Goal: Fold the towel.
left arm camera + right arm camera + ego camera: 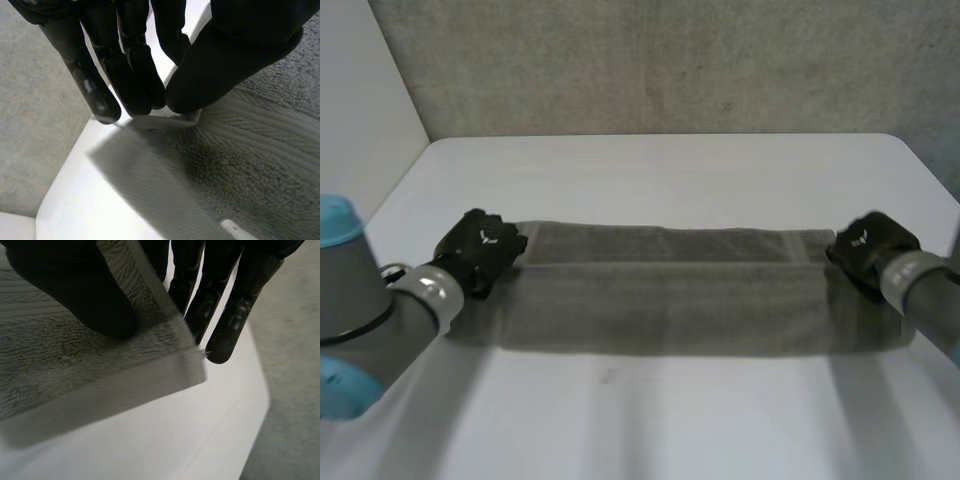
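Pinching the towel (665,290) by its corners in my left hand (478,248) and right hand (865,250), I could lose one shallow grip if I lift unevenly.

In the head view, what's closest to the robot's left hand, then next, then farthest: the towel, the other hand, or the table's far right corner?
1. towel: pinched in the left hand at its left end.
2. right hand: at the towel's other end.
3. table's far right corner: behind and beyond the right hand.
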